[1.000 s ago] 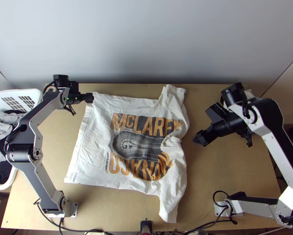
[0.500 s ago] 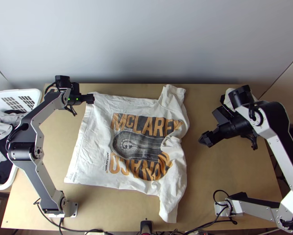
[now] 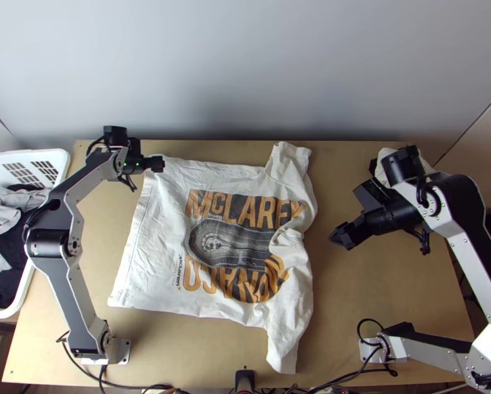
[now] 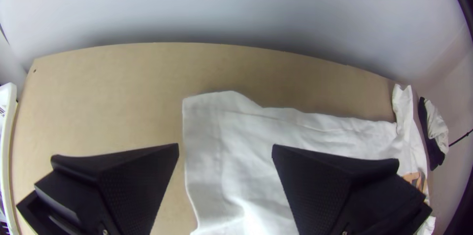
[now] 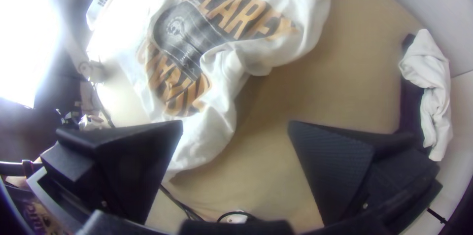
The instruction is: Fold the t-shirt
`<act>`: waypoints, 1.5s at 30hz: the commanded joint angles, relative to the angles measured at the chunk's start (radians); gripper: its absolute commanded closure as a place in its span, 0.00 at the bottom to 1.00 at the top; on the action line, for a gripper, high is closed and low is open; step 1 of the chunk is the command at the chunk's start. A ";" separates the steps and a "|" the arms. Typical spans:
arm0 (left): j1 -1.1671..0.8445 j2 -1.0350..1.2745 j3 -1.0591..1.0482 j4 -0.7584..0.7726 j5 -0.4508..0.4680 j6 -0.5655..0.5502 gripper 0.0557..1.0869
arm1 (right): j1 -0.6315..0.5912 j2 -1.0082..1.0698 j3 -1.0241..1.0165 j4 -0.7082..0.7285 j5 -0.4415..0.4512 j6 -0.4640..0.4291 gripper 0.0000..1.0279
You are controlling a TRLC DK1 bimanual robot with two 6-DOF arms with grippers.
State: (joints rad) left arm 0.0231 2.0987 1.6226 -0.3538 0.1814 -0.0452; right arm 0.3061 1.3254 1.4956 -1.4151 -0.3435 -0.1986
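The white t-shirt (image 3: 167,243) lies spread on the table, its collar side and sleeves toward the right, rumpled around the neck. Over the shirt's far left hem corner is my left gripper (image 3: 159,164); in the left wrist view the left gripper (image 4: 225,147) stands open, the t-shirt (image 4: 246,136) lying beyond and between its fingers. To the right of the shirt, above bare wood, is my right gripper (image 3: 341,238). In the right wrist view the right gripper (image 5: 235,124) is open with nothing held, and the t-shirt (image 5: 276,52) lies ahead of it.
A white basket (image 3: 45,157) with dark and grey clothes stands at the left. Bare table (image 3: 370,295) lies between the shirt and the right arm's base. A white cloth (image 5: 428,77) on something dark sits on the table's far right corner. Cables run along the near edge.
My left gripper has moved slightly to the right over the shirt's corner. My right gripper has drawn a little to the right and down the picture overall. The shirt lies as before.
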 commanded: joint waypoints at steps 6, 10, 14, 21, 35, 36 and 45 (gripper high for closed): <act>-0.006 0.090 0.103 -0.063 0.023 0.001 0.76 | 0.027 0.189 0.233 0.068 -0.002 -0.016 0.03; 0.008 0.070 0.099 -0.062 0.032 -0.025 0.97 | 0.037 0.359 0.407 0.137 -0.002 -0.012 0.03; 0.011 0.011 0.066 -0.068 0.038 -0.030 0.97 | 0.048 0.584 0.577 0.150 0.001 -0.016 0.03; 0.009 -0.121 -0.009 -0.070 0.041 -0.033 0.97 | 0.030 0.888 0.749 0.206 0.005 -0.010 0.03; 0.001 -0.261 -0.044 -0.129 0.078 -0.016 0.97 | -0.096 1.077 0.796 0.470 0.103 0.024 0.04; 0.001 -0.267 -0.046 -0.134 0.078 -0.016 0.97 | -0.101 1.086 0.796 0.492 0.110 0.024 0.04; -0.003 -0.286 -0.075 -0.148 0.078 -0.015 0.96 | -0.128 1.149 0.812 0.579 0.172 0.027 0.04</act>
State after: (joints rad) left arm 0.0231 1.8324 1.5646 -0.4927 0.2584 -0.0601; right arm 0.1989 2.4207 2.2910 -0.8970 -0.1982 -0.1722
